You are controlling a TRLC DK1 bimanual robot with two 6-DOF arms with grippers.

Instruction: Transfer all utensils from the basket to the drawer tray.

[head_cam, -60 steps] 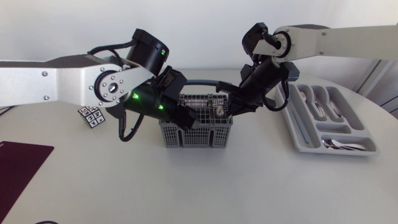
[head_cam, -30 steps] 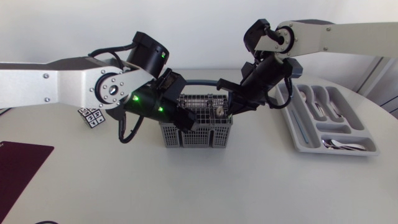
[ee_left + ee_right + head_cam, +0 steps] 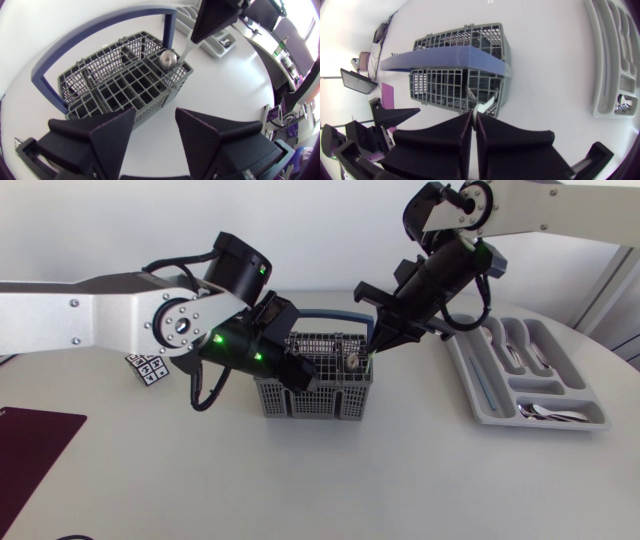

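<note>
Pinches, with the right gripper [image 3: 374,346], a thin light green utensil [image 3: 186,49] by the upper end of its flat handle, both fingers pressed nearly flat together on it from two sides. Leaves the utensil's lower end down in the grey wire basket [image 3: 316,395], in the corner compartment straight under that gripper, on the side toward the drawer tray [image 3: 560,424]. Shows a rounded silver end [image 3: 168,59] in that same compartment, just beside the handle; cannot tell whether part of the same piece. Holds the left gripper [image 3: 155,135] spread wide and bare, just beside the basket's opposite side, with the basket's near corner ahead of the gap between its fingers and the blue-grey handle arch [image 3: 100,26] beyond. Places the tray well apart from both grippers, past the right one, with spoons [image 3: 548,413] already lying in its slots. Finds a small cube [image 3: 148,367] behind the left gripper, printed with black-and-white square markers, and a dark red mat [image 3: 35,442] farther off; print too small to read. Glows green at small lamps [image 3: 215,337] on the left arm.
</note>
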